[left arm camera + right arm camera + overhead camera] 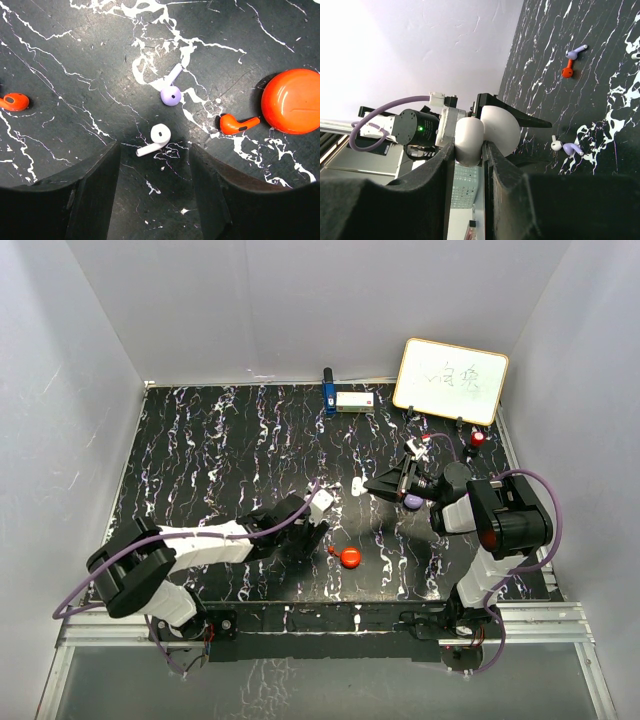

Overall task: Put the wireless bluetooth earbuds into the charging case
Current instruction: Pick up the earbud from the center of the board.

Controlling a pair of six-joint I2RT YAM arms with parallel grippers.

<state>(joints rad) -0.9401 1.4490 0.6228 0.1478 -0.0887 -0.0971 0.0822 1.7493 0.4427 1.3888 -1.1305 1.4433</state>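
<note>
looking down on a black marble-look table [200,460] w/ white veins, white walls around it, two robot arms bolted at the near edge. the l arm reaches fwd to mid-table. the left gripper [154,150] has its jaws spread, one on each side of a white earbud [157,139] that lies flat on the table btwn them, neither jaw touching it. in the l wrist view a purple earbud [171,91] lies just beyond the white one, stem pointing away. off to the r, a red earbud [238,124] lies just beside a red round case [295,100], w/ a sliver of table btwn them. a second red earbud [14,101] sits well apart at the l edge of that view. the r arm bends over the r side of the table. the right gripper [469,150] is pinched tight on a white charging case [497,127], held up off the table, two rounded white lobes showing; can't tell what is inside it. from above, a purple round pod [413,501] lies on the table just beside that gripper. along the back edge: a blue item [328,390] next to a small white box [353,400], & a whiteboard [450,380] w/ faint scribble propped in the back r corner.
</note>
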